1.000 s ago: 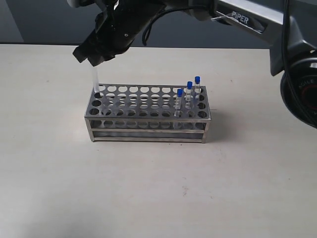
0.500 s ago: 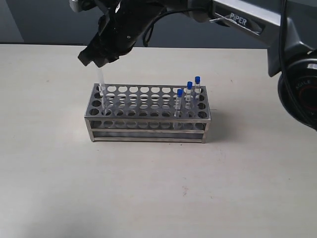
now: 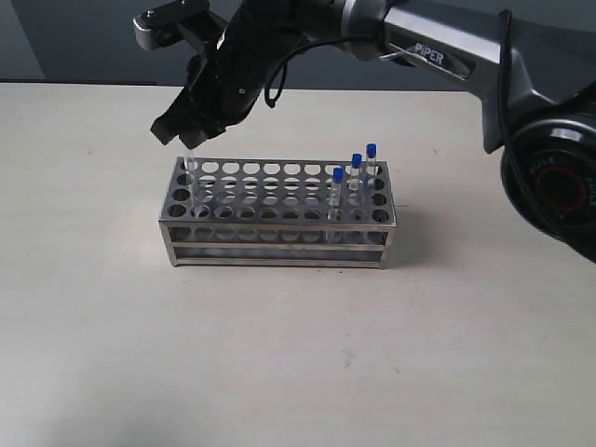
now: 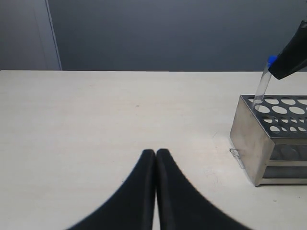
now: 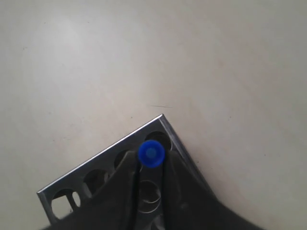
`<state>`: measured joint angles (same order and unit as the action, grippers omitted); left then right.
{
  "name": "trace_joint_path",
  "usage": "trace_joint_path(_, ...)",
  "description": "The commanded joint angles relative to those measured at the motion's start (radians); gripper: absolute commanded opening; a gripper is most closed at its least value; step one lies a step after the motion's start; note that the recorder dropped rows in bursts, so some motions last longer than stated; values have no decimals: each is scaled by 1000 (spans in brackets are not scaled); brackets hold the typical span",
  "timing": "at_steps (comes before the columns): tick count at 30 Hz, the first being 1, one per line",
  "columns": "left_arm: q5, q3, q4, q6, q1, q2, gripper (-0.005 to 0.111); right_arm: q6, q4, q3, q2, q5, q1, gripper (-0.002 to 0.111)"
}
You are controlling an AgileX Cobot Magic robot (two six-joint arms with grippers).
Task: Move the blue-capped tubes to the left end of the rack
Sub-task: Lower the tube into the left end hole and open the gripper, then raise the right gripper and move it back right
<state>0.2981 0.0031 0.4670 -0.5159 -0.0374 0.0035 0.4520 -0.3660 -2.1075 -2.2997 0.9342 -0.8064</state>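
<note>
The steel rack (image 3: 279, 222) stands mid-table. Three blue-capped tubes (image 3: 356, 177) stand in holes at its right end. My right gripper (image 3: 189, 138) reaches across to the rack's left end, shut on a fourth blue-capped tube (image 3: 191, 175), which leans slightly with its lower part down in the far-left corner hole. In the right wrist view its blue cap (image 5: 151, 153) sits between the two fingers of the right gripper (image 5: 151, 162), over the corner of the rack (image 5: 96, 167). In the left wrist view the left gripper (image 4: 156, 152) hovers shut and empty, away from the rack (image 4: 268, 143) and the held tube (image 4: 261, 88).
The pale table (image 3: 279, 354) runs wide around the rack on all sides. A dark wall (image 3: 74, 37) backs the far edge. The right arm's round joint shows at the right border.
The right gripper has come down and slightly right with the tube, sinking it deeper into the corner hole. The three right-end tubes and the left gripper stay put.
</note>
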Motion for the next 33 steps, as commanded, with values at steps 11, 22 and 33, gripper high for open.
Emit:
trace_joint_path(11,-7,-3,-1,-1,-6,-4,1,49,-105,-5,-54,27,-3,5)
trace_joint_path(22,-8,-3,-1,-1,-6,-4,1,61,-114,-5,-52,78,-3,35)
trace_joint_path(33,-8,-3,-1,-1,-6,-4,1,-45,78,-5,88,147,-1,35)
